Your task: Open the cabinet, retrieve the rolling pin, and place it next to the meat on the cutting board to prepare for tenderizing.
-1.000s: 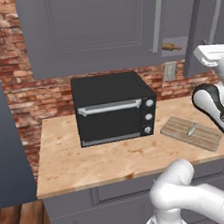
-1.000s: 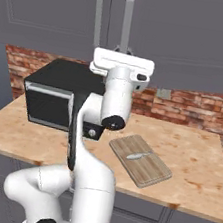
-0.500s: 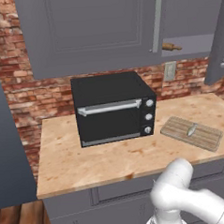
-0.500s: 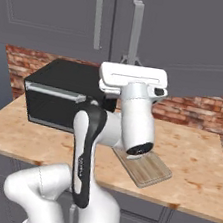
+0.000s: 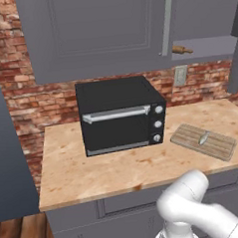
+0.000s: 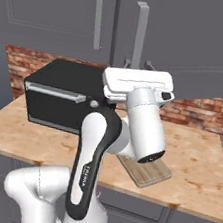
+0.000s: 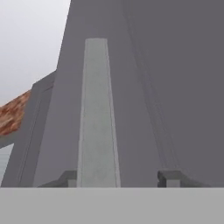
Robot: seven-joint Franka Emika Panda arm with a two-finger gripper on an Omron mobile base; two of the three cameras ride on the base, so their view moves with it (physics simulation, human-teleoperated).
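Now at the door handle, fingers released: the opening step looks done and the reach for the pin comes next.
Left base view: the cabinet (image 5: 100,32) has its right door (image 5: 235,49) swung out, and the pin (image 5: 182,49) lies on the bared shelf, above and behind the board (image 5: 217,146), where the meat (image 5: 204,137) sits on the counter right of the oven (image 5: 118,116). Right base view: the gripper (image 6: 137,64) is raised to the handle (image 6: 140,27) of that door. Hand view: the fingertips (image 7: 170,178) stand apart on either side of the handle, not clamping it. Next, I judge, the hand must back off the handle, clear the door's edge, go into the shelf and close across the pin's middle.
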